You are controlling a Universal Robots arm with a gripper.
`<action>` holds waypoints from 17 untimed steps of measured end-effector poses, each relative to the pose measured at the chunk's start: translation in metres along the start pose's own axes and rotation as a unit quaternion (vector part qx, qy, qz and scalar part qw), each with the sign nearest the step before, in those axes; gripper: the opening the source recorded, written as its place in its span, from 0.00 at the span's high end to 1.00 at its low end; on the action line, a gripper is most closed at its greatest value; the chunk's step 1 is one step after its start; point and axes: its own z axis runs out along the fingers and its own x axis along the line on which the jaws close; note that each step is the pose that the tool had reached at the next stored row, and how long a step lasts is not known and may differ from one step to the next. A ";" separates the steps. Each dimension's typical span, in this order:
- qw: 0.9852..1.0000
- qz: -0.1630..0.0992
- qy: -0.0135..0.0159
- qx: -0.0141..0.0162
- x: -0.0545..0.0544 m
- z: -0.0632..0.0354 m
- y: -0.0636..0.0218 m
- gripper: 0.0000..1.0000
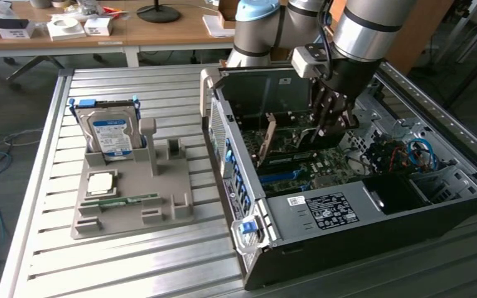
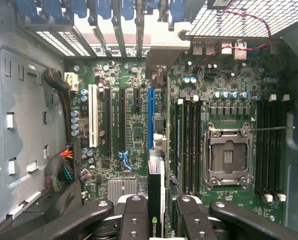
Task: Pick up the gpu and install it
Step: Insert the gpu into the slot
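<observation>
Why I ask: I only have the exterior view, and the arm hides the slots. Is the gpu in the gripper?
Observer: Yes. On the wrist view the gpu stands edge-on in the gripper, with fingers on either side.
Operator: Which slot is it nearest?
Observer: Its edge roughly lines up with the long blue slot.
Operator: Is anything in the processor socket?
Observer: No, the socket is empty.
</observation>
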 end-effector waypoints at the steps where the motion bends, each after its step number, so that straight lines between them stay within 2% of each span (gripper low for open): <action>1: 1.000 0.000 0.000 0.000 0.000 0.0000 0.0000 0.74; 17: 1.000 0.000 0.000 0.000 0.000 0.0020 0.0000 0.74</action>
